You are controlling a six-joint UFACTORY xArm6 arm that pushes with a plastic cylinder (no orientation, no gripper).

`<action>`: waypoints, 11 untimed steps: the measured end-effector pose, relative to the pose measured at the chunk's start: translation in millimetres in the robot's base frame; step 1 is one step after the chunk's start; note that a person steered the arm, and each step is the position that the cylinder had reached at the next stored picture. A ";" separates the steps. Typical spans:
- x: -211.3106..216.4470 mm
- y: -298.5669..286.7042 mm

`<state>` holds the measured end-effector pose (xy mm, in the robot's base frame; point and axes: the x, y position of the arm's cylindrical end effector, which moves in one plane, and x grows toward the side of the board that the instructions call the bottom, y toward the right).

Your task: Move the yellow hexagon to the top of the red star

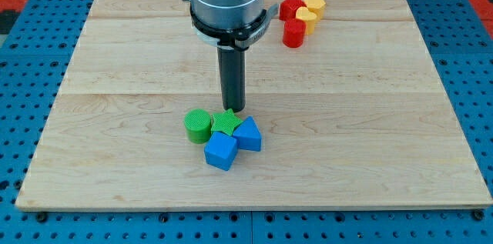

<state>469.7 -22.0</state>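
Hand is just a bare rod, nothing to open or close; my tip (pixel 233 110) sits at the green star (pixel 225 122), well apart from the targets. Yellow hexagon (pixel 314 3) is at the view's top right, touching the red star (pixel 290 5) on its right side. Judgement: circle wide on the surface (pixel 370 121), come in from the right, nudge gently up and around without shoving the star.

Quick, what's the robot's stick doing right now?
My tip: no gripper, holds nothing; it sits at the green star, on its top side in the view.
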 end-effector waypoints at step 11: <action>-276.7 149.9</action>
